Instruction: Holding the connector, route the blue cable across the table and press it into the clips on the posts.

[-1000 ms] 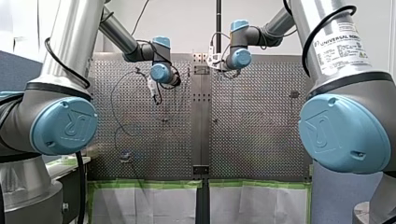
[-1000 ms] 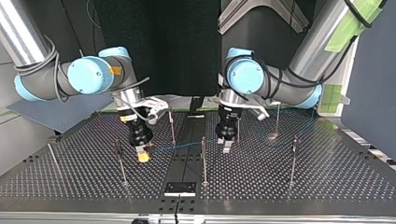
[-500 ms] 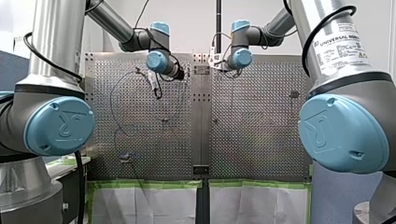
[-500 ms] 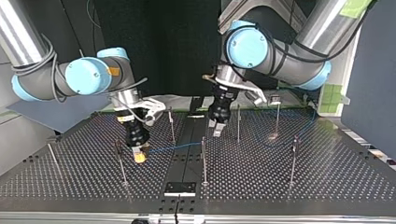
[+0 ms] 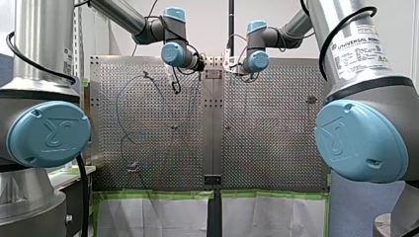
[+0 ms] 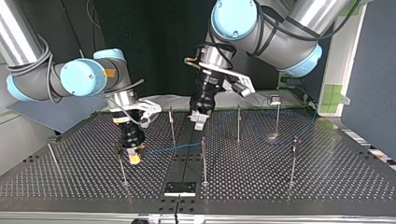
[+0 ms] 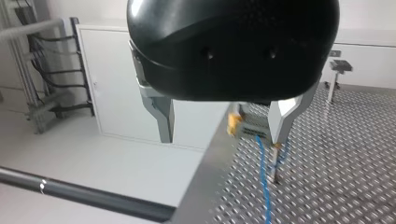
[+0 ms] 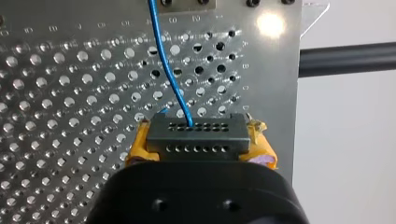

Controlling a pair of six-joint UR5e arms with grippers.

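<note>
- Table (image 8: 70, 93): bare perforated metal, bright sheen, glare spots.
- Blue cable (image 8: 162, 56): smooth plastic sheath, slight gloss.
- Connector (image 8: 196, 135): dark matt plastic, rows of pinholes.
- Pads (image 8: 138, 150) beside it: yellow, dull, rubbery-looking.
- My left gripper (image 7: 222, 137): glossy black plastic housing. Fingers (image 7: 286, 111) are plain grey metal, satin.
- Joint caps (image 5: 49, 134): smooth pale-blue plastic. Arm tubes (image 5: 44, 44) are brushed silver metal.

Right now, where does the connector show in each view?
Front view: not discernible.
Top view: connector at the view's left, in my right gripper.
Left wrist view: connector ahead of my left gripper.
Right wrist view: connector between the yellow pads.
Shared landmark, except front: the blue cable leaving it.
</note>
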